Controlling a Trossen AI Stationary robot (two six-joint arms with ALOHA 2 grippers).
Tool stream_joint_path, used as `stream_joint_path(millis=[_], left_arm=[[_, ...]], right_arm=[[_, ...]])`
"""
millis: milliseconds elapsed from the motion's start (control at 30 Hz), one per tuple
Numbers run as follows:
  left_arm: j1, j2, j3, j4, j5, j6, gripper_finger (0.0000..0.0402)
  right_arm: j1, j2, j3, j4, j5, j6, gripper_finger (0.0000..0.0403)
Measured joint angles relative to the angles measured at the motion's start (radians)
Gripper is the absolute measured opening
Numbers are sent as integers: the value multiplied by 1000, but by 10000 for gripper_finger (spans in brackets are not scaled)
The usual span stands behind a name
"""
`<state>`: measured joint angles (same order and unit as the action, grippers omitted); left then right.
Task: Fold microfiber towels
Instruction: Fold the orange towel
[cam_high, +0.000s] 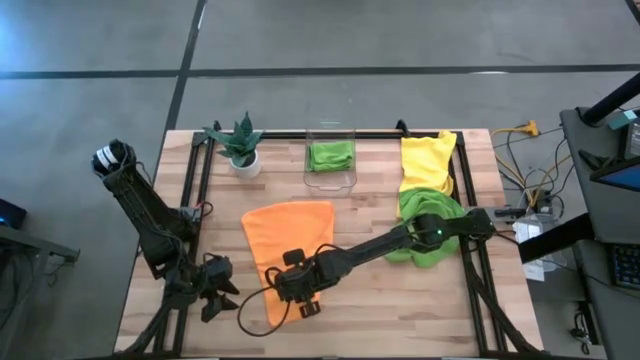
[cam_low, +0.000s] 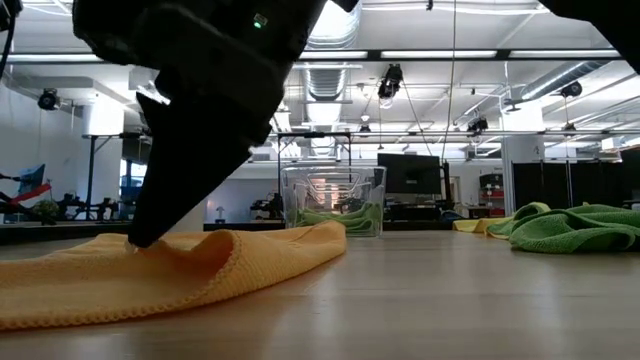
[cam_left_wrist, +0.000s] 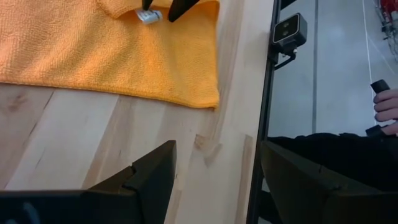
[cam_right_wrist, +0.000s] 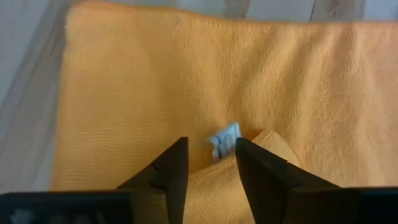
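A pale wooden table (cam_high: 380, 300) stood on a grey concrete floor, a workshop with ceiling lights visible behind it. The orange towel (cam_high: 290, 225) lay spread near the table's middle, reaching toward the near edge. A yellow towel (cam_high: 428, 160) sat at the far right corner, a lime green towel (cam_high: 425, 230) crumpled just near of it, and another green one (cam_high: 331, 155) lay in the clear bin (cam_high: 331, 180) by the far edge, beside a potted plant (cam_high: 241, 145).

The right gripper (cam_right_wrist: 211, 163) was down on the orange towel's near end, its fingers a little apart around a raised pucker of cloth beside the white label (cam_right_wrist: 224, 139); whether they truly pinched it I cannot tell. The left gripper (cam_left_wrist: 214, 180) waited by the near left corner, fingers spread and empty.

This looked like straightening before the first fold. Next, the right fingers would need to close firmly on that edge, tug the cloth straight and let go.
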<state>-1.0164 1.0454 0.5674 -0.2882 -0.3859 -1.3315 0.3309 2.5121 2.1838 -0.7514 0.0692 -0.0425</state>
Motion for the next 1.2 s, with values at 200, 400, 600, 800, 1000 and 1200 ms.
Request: stream_joint_path(millis=[200, 400, 600, 800, 1000, 1200], left_arm=[[0, 0, -1, 10, -1, 0, 219], [0, 0, -2, 10, -1, 0, 219], [0, 0, -2, 10, -1, 0, 219], [0, 0, -5, 10, 0, 1, 219], [0, -2, -6, 9, 0, 2, 219], [0, -2, -7, 10, 0, 5, 219]], right_arm=[[-4, 9, -2, -1, 9, 23, 114], [-14, 9, 1, 0, 10, 93, 25], [-15, -5, 3, -10, 15, 133, 10], [-13, -54, 4, -84, 100, 271, 9], [26, -93, 4, -213, 137, 404, 9], [132, -98, -1, -344, 264, 676, 8]])
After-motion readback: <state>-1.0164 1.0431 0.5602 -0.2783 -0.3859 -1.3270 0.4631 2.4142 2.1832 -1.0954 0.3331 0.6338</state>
